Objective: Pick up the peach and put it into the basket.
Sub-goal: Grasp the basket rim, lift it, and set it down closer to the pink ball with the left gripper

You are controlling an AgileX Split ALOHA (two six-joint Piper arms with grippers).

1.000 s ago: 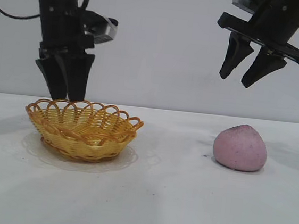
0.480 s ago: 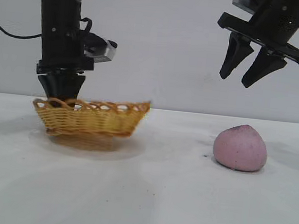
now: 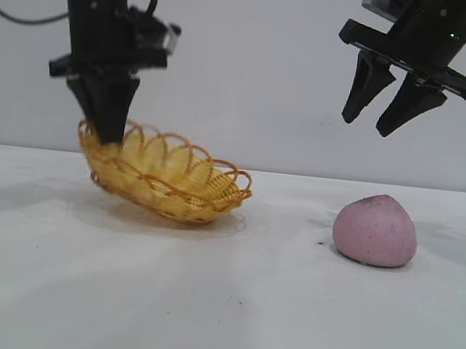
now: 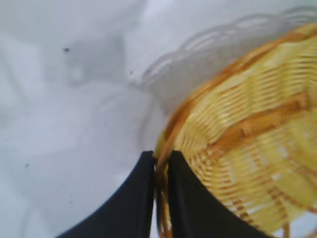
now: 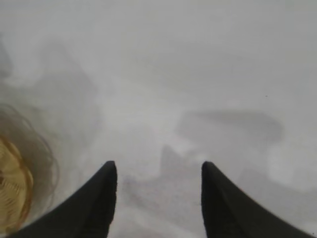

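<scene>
The yellow woven basket point(image 3: 166, 176) with its orange looped rim hangs tilted, its left side raised and its right end low near the table. My left gripper point(image 3: 104, 132) is shut on the basket's left rim; the left wrist view shows the rim pinched between my fingers point(image 4: 161, 163) and the basket point(image 4: 247, 144) beside them. The dusty-pink peach point(image 3: 375, 229) sits on the table at the right. My right gripper point(image 3: 374, 121) is open and empty, high above and slightly left of the peach. In the right wrist view point(image 5: 158, 168) the peach is out of view.
The white table point(image 3: 227, 307) runs across the whole front. A plain grey wall stands behind. A blurred part of the basket point(image 5: 12, 193) shows at the edge of the right wrist view.
My left gripper has closed on the basket's rim, lifted that side and dragged the basket to the right, tilting it. The right gripper and the peach have not moved.
</scene>
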